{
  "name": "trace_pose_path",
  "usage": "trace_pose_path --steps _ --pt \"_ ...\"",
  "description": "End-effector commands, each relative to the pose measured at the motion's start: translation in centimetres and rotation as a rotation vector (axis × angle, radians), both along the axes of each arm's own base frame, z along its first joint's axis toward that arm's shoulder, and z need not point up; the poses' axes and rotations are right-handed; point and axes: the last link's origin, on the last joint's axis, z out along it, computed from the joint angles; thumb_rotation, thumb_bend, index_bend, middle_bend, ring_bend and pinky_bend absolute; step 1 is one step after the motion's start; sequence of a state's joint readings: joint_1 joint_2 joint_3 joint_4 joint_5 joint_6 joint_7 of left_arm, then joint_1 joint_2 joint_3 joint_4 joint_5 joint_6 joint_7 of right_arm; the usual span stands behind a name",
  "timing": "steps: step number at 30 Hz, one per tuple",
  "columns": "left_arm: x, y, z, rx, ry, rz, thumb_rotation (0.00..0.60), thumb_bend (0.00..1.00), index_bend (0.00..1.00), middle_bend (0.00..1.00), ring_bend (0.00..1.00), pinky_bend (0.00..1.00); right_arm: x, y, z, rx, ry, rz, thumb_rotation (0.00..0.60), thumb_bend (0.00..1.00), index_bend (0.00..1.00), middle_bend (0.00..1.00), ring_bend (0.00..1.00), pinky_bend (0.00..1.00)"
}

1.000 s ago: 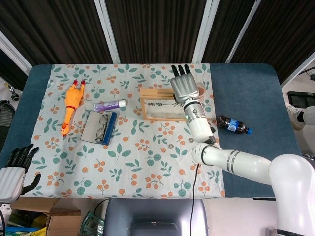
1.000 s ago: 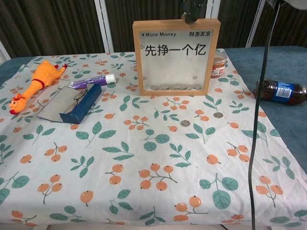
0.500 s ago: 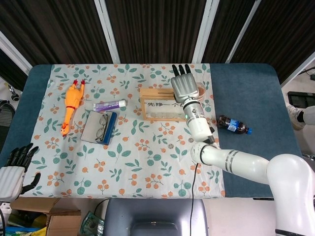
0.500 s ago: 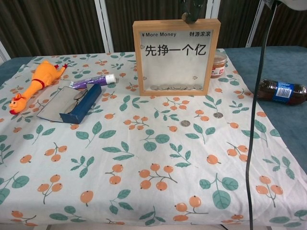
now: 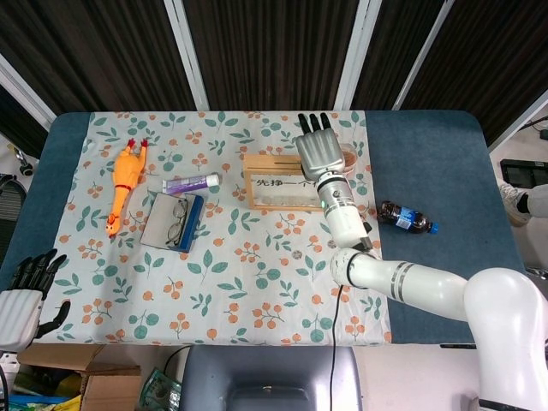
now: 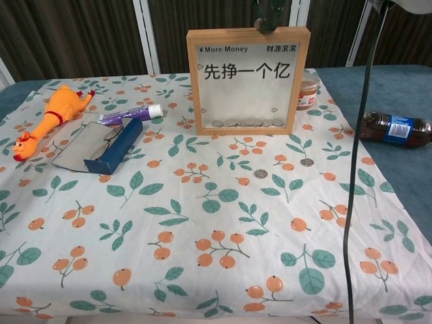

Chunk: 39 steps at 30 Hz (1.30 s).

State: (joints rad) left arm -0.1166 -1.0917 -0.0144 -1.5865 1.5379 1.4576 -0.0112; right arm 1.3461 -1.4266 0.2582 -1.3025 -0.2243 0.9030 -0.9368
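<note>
Nothing on the desk has shifted since a second ago, and we see our right hand [image 5: 319,154] holding station above the top edge of the wooden coin frame [image 6: 248,81], a little right of frame centre; its thumb and a finger pinch a coin, the other fingers [image 5: 312,125] stretched out straight. Our left hand [image 5: 24,301] hangs off the desk's lower left corner, fingers apart and empty. Two coins [image 6: 260,173] lie on the leaf-print cloth [image 6: 202,229] just below the frame. Dark slatted walls stand behind the blue desk [image 5: 428,154].
</note>
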Motion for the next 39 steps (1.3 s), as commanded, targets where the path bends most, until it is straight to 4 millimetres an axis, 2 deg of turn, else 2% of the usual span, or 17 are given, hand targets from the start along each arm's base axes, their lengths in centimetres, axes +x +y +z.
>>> trace_pose_path --steps 1,20,30,39 --pt "0.0 0.0 0.0 0.001 0.0 0.001 0.6 0.4 0.0 0.0 0.0 0.0 0.0 0.0 0.0 0.0 0.0 0.0 0.6 0.55 0.72 0.14 0.0 0.0" --pt "0.0 0.1 -0.1 -0.003 0.0 0.004 0.6 0.4 0.0 0.0 0.0 0.0 -0.1 -0.1 0.4 -0.003 -0.016 -0.002 0.6 0.55 0.72 0.14 0.0 0.0" --pt "0.0 0.2 -0.1 -0.003 0.0 0.005 0.6 0.4 0.0 0.0 0.0 0.0 -0.1 0.0 0.6 0.003 -0.025 0.007 0.6 0.55 0.65 0.14 0.0 0.0" --pt "0.0 0.2 -0.1 -0.004 -0.002 0.003 0.6 0.4 0.0 0.0 0.0 0.0 -0.1 0.2 1.1 -0.005 -0.04 0.015 0.6 0.55 0.64 0.14 0.0 0.0"
